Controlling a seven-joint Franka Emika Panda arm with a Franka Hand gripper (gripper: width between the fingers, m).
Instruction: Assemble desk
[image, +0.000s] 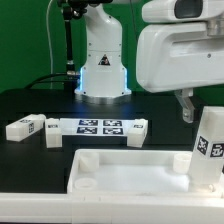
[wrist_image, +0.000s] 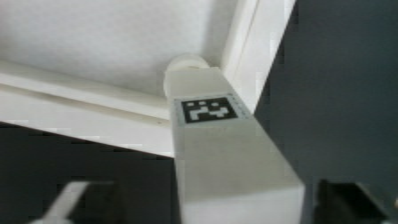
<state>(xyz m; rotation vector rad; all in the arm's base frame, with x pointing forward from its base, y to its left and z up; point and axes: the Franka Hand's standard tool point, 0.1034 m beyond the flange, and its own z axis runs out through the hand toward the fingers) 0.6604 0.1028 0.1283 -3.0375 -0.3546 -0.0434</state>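
At the tabletop's (image: 130, 172) corner toward the exterior view's right, a white leg (image: 210, 148) bearing a black-and-white square tag (wrist_image: 210, 110) is standing upright; the tabletop is lying on a black worktop (image: 40, 105) before a green backdrop (image: 25, 40). The gripper (wrist_image: 199, 205) is straddling the leg, fingers (wrist_image: 68, 203) spread, a gap showing on each side.

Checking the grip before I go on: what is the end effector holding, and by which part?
Nothing yet, it seems: the end effector straddles the upright leg at its upper end, with gaps beside both fingers.
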